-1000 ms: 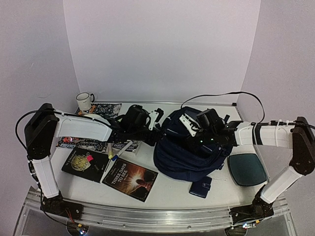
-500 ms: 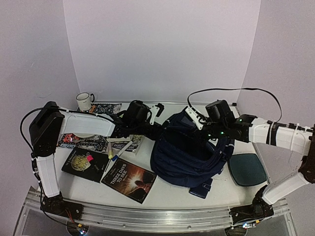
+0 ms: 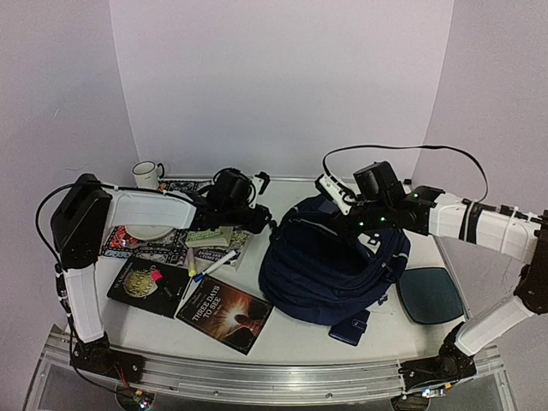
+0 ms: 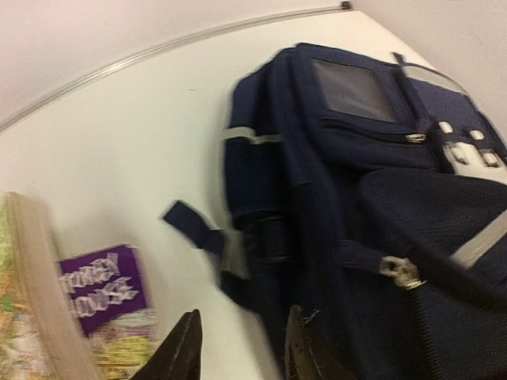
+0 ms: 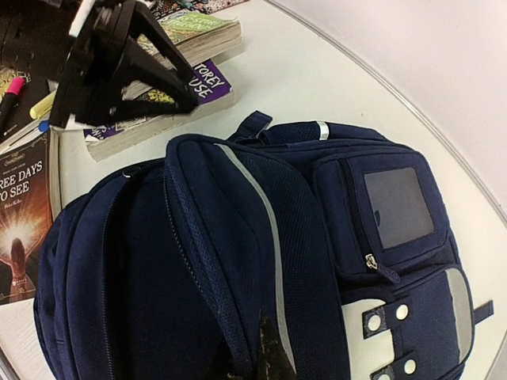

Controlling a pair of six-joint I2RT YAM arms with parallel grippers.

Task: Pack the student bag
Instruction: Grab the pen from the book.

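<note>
The fingers (image 5: 268, 356) of the right gripper (image 3: 349, 227) are pinching shut on the edge of the student bag's (image 3: 330, 270) raised top flap. The bag is lying open at centre-right of the table (image 3: 295, 338), beside a stack of books (image 3: 214, 241). The left gripper (image 4: 238, 350) is holding its fingers apart, gripping nothing, just beside the bag's side strap (image 4: 194, 226).

Mug (image 3: 147, 174), books (image 3: 224, 312) and navy wallet (image 3: 350, 325) sit on the table (image 3: 291, 338).
</note>
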